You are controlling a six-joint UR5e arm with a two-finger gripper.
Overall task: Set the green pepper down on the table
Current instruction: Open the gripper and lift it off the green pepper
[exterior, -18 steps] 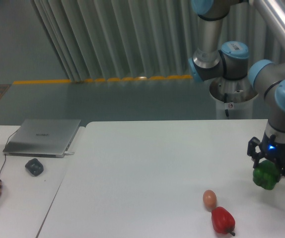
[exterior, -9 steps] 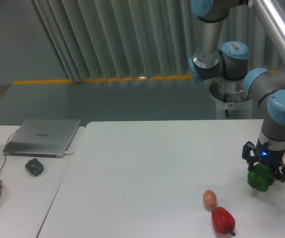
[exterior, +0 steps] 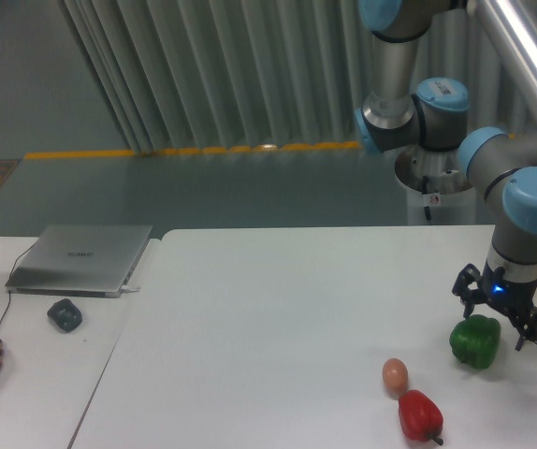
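The fixed camera shows the green pepper (exterior: 475, 340) sitting on the white table (exterior: 278, 318) near its right side, glossy, lobed and dark green, a little bigger than the red pepper (exterior: 419, 414) lying in front of it to the left. A small tan egg (exterior: 395, 374) rests just beside the red pepper. The gripper (exterior: 502, 315) hangs right above the green pepper with its jaws spread apart, holding nothing. On the narrower desk at left lie a laptop (exterior: 81, 258) and a mouse (exterior: 65, 313).
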